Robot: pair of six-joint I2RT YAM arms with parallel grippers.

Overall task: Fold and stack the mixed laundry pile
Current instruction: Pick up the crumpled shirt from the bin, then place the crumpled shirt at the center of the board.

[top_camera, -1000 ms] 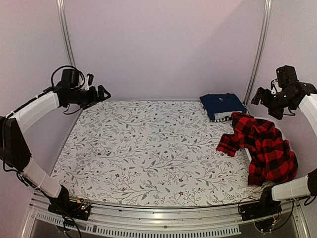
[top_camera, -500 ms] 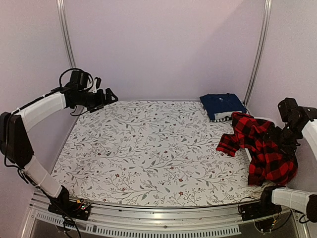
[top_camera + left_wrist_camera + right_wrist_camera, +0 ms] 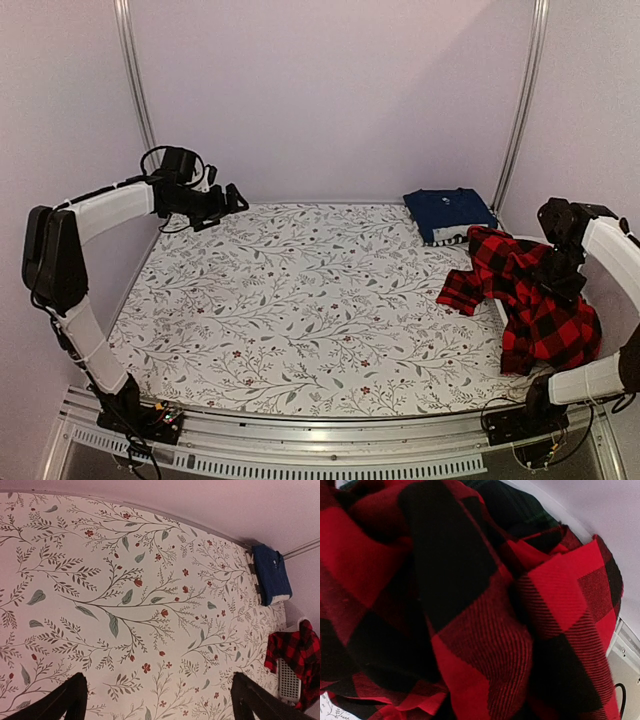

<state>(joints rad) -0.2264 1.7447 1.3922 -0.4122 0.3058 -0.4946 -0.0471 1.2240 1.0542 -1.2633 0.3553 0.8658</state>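
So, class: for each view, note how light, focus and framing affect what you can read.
Top external: soft, even, pinkish light, no glare, all sharp. Left wrist: tilted, floral cloth crisp. Right wrist: red-and-black flannel shirt fills the frame, weave visible.

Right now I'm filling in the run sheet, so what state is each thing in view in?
checked shirt, crumpled, draped over the basket's rim onto the table cloth.
navy garment, folded, lying flat at the far right corner.
basket, partly covered by the shirt.
table cloth, spread flat.
left tool, open, empty, in the air above the far left edge.
right tool, down in the shirt; open or shut cannot be told.
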